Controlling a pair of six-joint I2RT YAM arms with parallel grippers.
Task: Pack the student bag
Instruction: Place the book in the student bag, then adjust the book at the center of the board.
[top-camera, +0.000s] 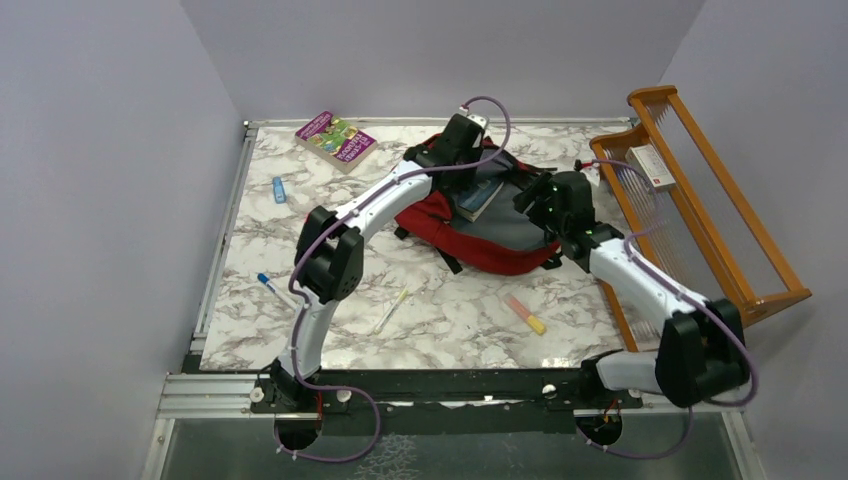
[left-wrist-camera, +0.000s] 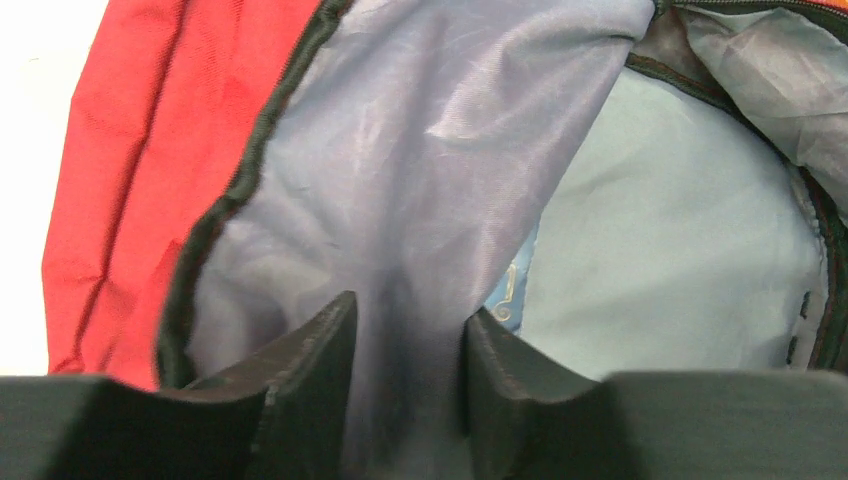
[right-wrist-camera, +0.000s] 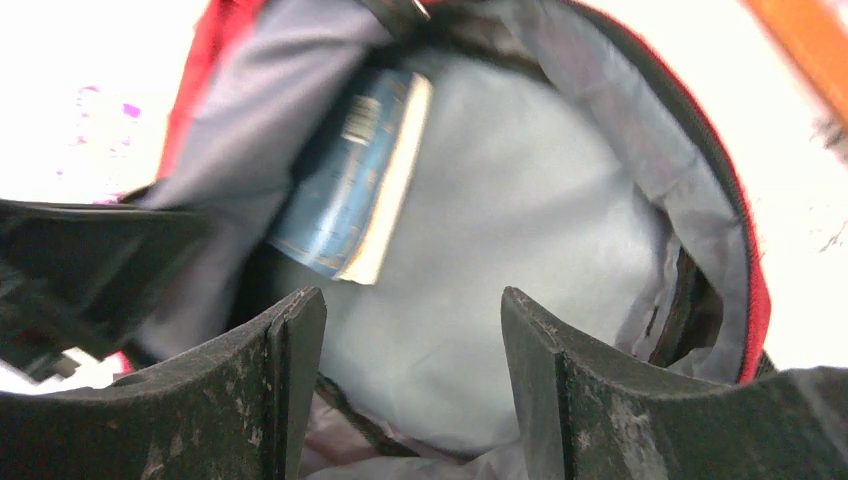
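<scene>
The open red student bag (top-camera: 440, 225) lies toward twelve o'clock on the table, a blue book (right-wrist-camera: 350, 190) inside. At its mouth my left gripper (left-wrist-camera: 412, 312) has its jaws narrowly parted and my right gripper (right-wrist-camera: 410, 300) has them wide, both empty. With that book packed, I judge the next move is fetching the purple book (top-camera: 336, 138) at eleven o'clock.
</scene>
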